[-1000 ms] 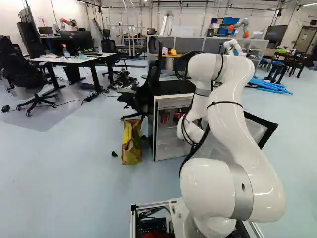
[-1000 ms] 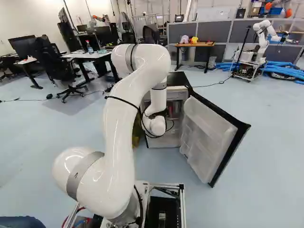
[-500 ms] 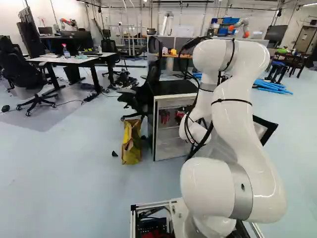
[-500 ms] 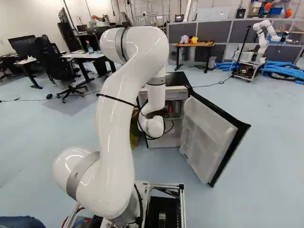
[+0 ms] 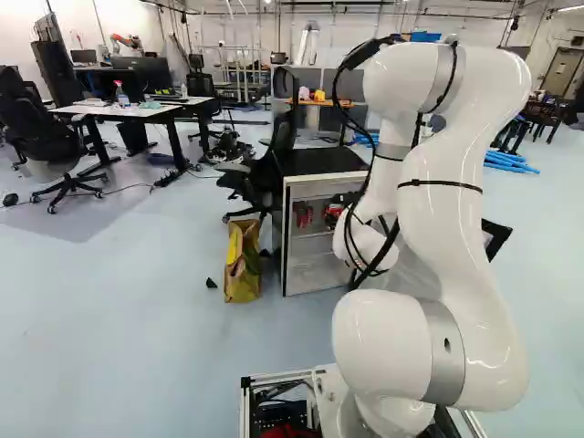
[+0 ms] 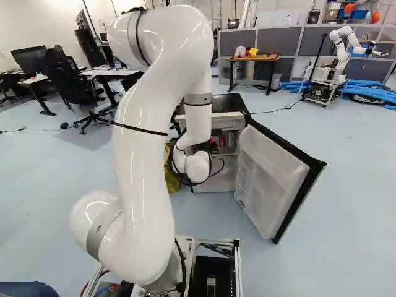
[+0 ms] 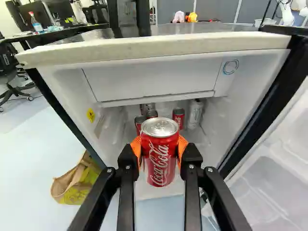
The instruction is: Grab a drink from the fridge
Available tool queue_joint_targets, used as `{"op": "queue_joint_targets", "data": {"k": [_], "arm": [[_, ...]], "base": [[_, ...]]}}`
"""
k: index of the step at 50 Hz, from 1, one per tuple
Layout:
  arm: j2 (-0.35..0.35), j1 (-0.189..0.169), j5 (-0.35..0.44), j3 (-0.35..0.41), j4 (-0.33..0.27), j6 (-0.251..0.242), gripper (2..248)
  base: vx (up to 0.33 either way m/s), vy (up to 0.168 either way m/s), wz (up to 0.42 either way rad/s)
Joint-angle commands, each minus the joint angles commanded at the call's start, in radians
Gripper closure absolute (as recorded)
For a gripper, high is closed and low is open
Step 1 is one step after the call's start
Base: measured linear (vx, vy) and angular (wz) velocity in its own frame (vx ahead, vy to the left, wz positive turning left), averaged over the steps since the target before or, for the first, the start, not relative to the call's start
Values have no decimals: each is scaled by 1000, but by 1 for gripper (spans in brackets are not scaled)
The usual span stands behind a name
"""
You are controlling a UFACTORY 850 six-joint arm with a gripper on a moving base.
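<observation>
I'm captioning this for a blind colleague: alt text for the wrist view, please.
An orange-padded gripper holds a red drink can upright before an open fridge. More cans stand inside; a bag sits on the floor beside it.

You have two base views from behind the big white arm, both facing ahead and a little down: the left base view has it right of the middle, the right base view left of the middle. In each you see it near and large, partly covering the black-topped white fridge farther ahead. Your right base view shows far more of its open, black-edged white door. Your wrist view faces the fridge's open front much closer, from slightly above its top. All three share the fridge, its door and the yellow-and-brown bag beside it.
</observation>
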Motion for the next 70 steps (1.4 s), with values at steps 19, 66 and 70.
{"op": "queue_joint_targets", "data": {"k": [19,66,70], "arm": [[106,-7,0,89,0,0,155],[262,-5,-46,134,0,0,155],[273,-4,-59,134,0,0,155]], "base": [[0,0,0],[0,0,0],[0,0,0]]}}
